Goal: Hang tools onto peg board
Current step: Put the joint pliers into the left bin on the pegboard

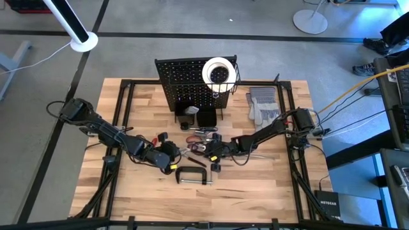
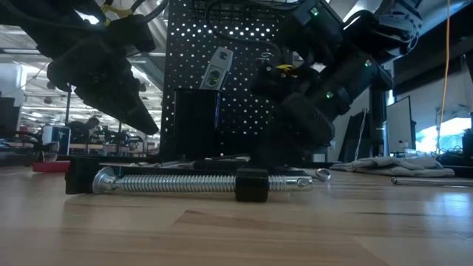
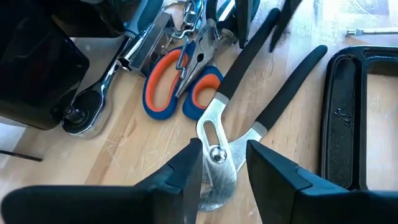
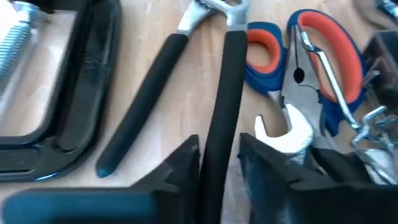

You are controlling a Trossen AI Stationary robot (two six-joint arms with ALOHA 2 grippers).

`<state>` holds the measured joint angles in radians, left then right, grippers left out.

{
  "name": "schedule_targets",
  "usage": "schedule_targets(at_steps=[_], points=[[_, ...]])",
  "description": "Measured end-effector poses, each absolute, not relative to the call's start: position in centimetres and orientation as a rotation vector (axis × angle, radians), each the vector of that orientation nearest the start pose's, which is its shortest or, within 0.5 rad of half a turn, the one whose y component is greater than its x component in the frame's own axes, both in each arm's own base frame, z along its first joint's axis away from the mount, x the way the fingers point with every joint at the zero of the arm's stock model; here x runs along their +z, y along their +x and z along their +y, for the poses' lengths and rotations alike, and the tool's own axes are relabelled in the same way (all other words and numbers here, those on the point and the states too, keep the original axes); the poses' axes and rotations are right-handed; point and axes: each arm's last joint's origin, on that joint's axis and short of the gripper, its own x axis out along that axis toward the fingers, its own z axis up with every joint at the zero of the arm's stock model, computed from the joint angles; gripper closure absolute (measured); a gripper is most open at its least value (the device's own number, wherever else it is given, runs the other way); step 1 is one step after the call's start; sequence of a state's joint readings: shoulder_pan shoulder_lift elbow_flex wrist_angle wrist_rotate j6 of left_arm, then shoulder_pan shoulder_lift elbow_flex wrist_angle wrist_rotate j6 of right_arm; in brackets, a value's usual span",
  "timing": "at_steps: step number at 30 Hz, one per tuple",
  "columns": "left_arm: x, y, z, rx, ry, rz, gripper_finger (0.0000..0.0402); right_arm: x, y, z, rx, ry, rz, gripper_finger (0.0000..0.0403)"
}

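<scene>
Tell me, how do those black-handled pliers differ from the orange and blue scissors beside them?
The black-handled pliers have long, slim, plain black handles; the orange-and-blue scissors have closed two-colour finger loops. The black-handled pair has a broad silver head with a slot, which lies below the left pincer tips, and one handle lies between the right pincer tips; the orange-and-blue pair lies untouched. Both lie flat on the wooden table.

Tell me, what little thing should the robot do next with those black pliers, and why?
Probably the right hand should squeeze shut on the handle. Its fingers already stand on both sides of one black handle of the pliers, and the left hand hovers above the metal head, so the pliers, lying flat on the table, seem ready for lifting.
</scene>
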<state>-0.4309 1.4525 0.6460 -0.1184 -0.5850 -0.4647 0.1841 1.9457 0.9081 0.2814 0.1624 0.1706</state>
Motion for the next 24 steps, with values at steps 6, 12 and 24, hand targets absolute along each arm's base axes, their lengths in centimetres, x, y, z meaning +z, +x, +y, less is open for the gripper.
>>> schedule_targets(at_steps=[6,12,24], points=[[15.7,24.0,-9.3,0.328,-0.025,0.74,0.0288,10.2,35.8,6.0,-0.061,-0.002,0.737,0.0362],[16.6,23.8,-9.4,0.285,-0.154,0.733,0.0288,10.7,35.6,6.0,-0.061,0.003,0.735,0.0362],[19.8,21.9,-9.9,0.247,-0.266,0.619,0.0288,16.5,34.8,5.8,-0.069,-0.002,0.597,0.0362]])
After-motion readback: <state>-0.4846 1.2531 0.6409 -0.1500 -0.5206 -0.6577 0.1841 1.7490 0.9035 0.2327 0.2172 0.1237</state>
